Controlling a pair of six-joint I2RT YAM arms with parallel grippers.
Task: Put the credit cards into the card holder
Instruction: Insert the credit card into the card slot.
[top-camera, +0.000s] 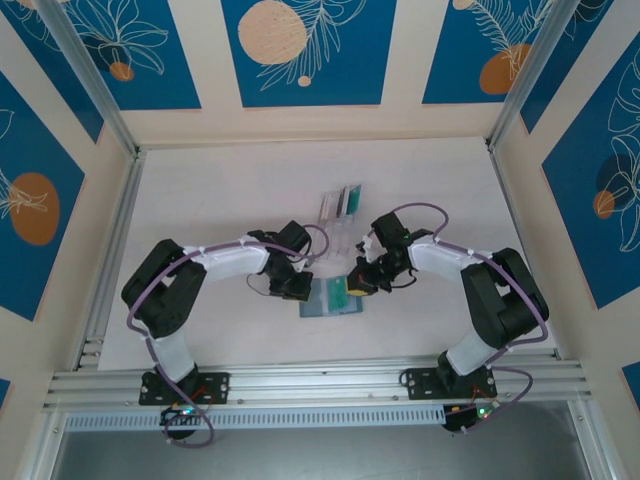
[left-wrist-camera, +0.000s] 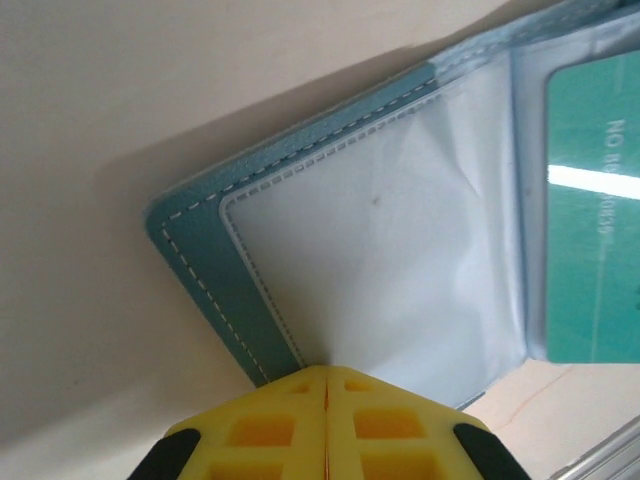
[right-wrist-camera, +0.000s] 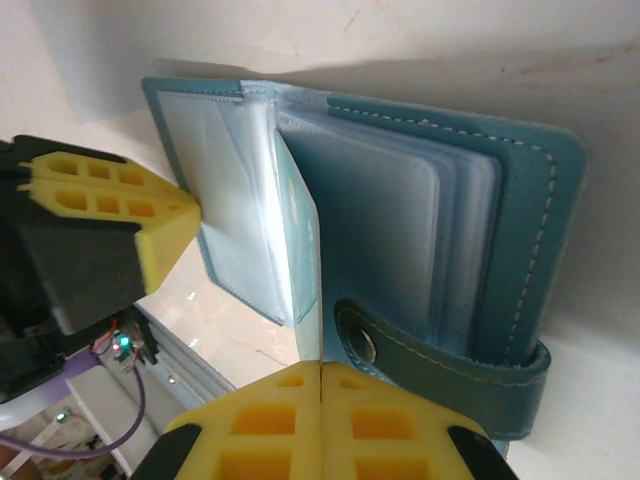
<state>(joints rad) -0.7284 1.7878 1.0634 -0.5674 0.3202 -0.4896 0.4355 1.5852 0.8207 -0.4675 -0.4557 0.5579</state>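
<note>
Cover: slate-teal folding card holder (right-wrist-camera: 520, 230), grained leather-look, matt, pale thread stitching.
Pockets: clear plastic sleeves (left-wrist-camera: 380, 250), soft, creased, slight sheen.
Snap: small round metal stud (right-wrist-camera: 362, 345), shiny.
Card: teal-green plastic credit card (left-wrist-camera: 590, 200), smooth, glossy.
Fingers: yellow plastic gripper fingers (left-wrist-camera: 300, 395), matt, moulded cells.
Table: pale tabletop (left-wrist-camera: 90, 120), smooth, matt.

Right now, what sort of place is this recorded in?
Probably a lab robot cell: a pale table fenced by aluminium rails, blue printed panels as walls, and two arms bolted at its near edge.
</note>
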